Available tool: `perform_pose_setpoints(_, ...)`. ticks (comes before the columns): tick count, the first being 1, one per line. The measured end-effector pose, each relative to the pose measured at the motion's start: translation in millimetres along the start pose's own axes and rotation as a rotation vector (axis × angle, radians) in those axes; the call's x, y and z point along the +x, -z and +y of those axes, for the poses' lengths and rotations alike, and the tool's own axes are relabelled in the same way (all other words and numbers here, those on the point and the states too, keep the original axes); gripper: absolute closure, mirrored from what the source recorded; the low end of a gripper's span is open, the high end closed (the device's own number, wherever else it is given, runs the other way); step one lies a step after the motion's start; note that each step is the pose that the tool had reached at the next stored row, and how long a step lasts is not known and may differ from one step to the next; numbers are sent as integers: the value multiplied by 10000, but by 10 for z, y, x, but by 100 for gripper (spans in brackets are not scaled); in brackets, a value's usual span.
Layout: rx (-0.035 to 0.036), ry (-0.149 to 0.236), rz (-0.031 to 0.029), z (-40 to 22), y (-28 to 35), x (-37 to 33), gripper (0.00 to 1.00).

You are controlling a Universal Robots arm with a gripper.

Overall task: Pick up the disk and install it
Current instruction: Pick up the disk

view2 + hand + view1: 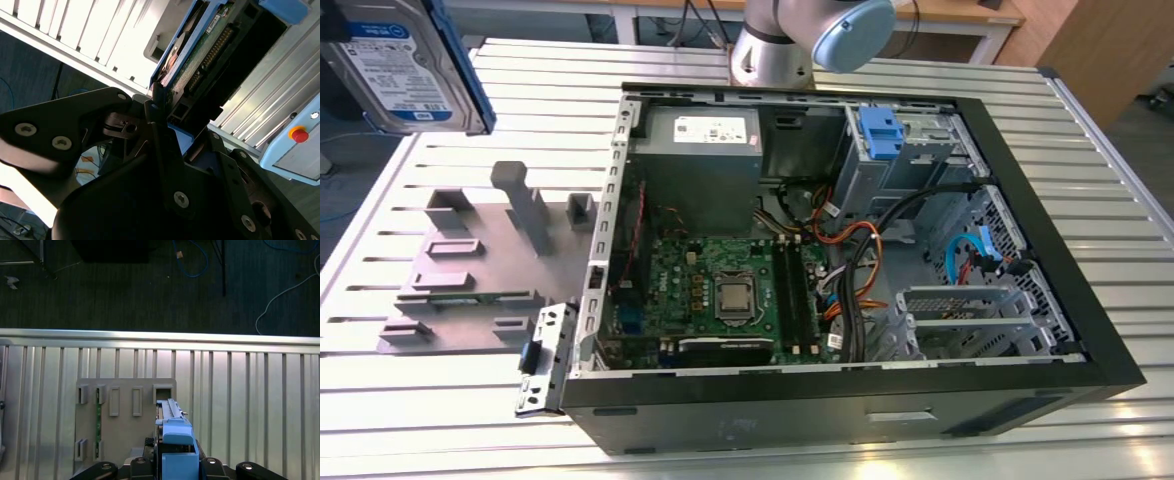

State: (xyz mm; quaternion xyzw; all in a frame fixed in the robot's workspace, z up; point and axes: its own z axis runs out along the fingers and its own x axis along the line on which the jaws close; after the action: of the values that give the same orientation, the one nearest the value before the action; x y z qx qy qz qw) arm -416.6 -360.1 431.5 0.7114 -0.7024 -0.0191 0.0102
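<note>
Blue-framed silver disk (394, 70) aloft at exterior view's left | I read gripper (172, 117) clamped on its end | grey fixture plate (480, 270) below | open computer case (787, 400) beside plate.

The ribbed metal table (427, 430) carries an open computer case (827, 402) and, beside it, a grey fixture plate (470, 285).

The arm (781, 40) stands at the far side of the bench (440, 420), showing a grey column and a pale blue joint cap in the exterior view. In both wrist views the black gripper (167, 117) spreads its bolted linkage plates to either side, its fingers (157, 135) clamped on one end of the disk (200, 65), holding it above the bench
</note>
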Motion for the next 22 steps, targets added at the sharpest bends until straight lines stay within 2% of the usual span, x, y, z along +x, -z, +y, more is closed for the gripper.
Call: perform_pose_setpoints(22,0,-1,2,3,60,-1,64)
